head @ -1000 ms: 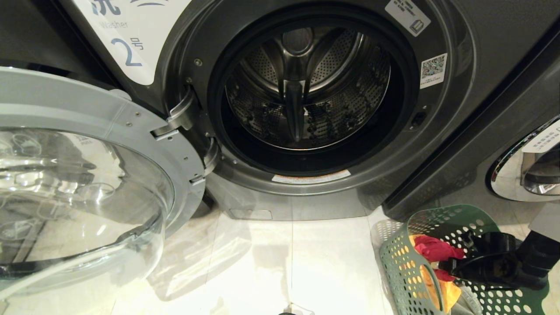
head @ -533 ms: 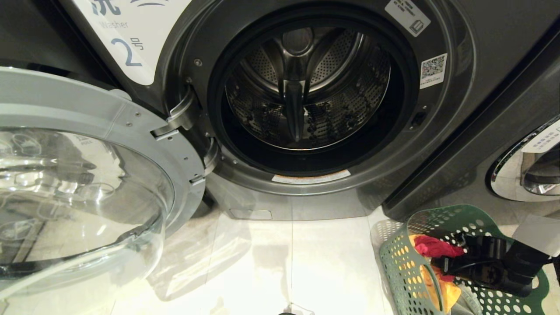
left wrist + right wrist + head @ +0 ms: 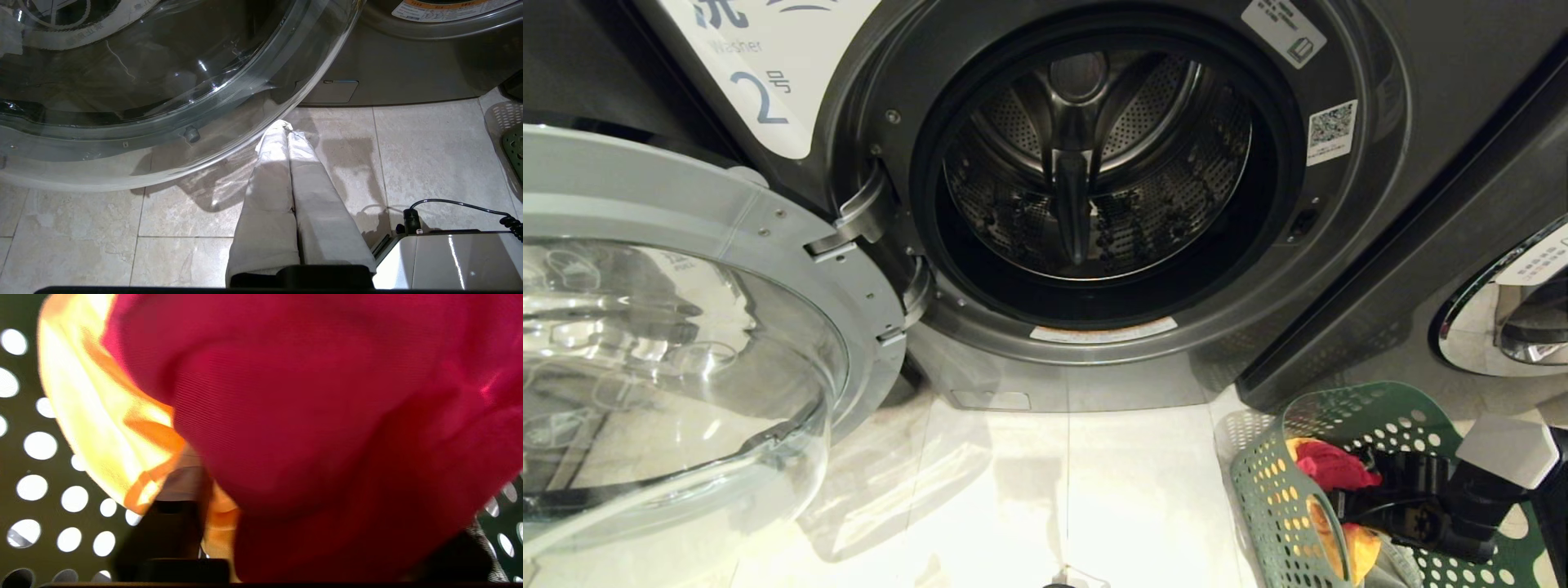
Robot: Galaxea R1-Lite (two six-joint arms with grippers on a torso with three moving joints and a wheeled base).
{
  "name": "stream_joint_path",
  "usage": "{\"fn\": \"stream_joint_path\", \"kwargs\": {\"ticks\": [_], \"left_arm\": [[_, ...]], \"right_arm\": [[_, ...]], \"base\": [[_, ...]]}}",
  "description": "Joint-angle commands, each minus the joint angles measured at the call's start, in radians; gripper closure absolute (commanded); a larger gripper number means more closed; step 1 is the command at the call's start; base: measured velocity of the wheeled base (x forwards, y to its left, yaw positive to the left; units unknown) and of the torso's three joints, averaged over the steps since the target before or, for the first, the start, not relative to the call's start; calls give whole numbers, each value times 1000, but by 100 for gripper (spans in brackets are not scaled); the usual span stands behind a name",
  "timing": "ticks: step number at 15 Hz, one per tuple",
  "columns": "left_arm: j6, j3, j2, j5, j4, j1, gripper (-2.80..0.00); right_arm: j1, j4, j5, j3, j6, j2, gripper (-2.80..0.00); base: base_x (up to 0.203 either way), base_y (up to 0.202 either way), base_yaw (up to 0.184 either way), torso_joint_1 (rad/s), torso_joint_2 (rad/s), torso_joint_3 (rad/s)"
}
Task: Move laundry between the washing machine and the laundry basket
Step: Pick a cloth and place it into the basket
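Right gripper in the laundry basket, its state unclear, buried in pink garment.
Clench deep; left gripper rests clenched, idle.

Pale beige floor tiles, glossy, crossed by thin grout lines. Above those tiles, far to one side, the chrome-rimmed door of a neighbouring machine, partly cut off. Above the tiles in the left wrist view, a coiled black cable.
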Motion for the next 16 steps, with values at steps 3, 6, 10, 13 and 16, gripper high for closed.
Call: {"fn": "stream_joint_path", "kwargs": {"ticks": [3,6,10,13,16], "left_arm": [[0,0,2,0,0,0,0],[0,0,2,0,0,0,0],[0,0,2,0,0,0,0],[0,0,2,0,0,0,0],[0,0,2,0,0,0,0]], "right_arm": [[1,0,1,-2,7,5,0],[-5,10,-2,15,7,-14,0],[-24,72,-4,52,2,-70,0],[-47,133,-2,156,-1,-193,0],[-66,160,2,320,1,-362,0]], "base": [[0,0,0,0,0,0],[0,0,0,0,0,0],[0,0,0,0,0,0],[0,0,0,0,0,0],[0,0,0,0,0,0]]}}
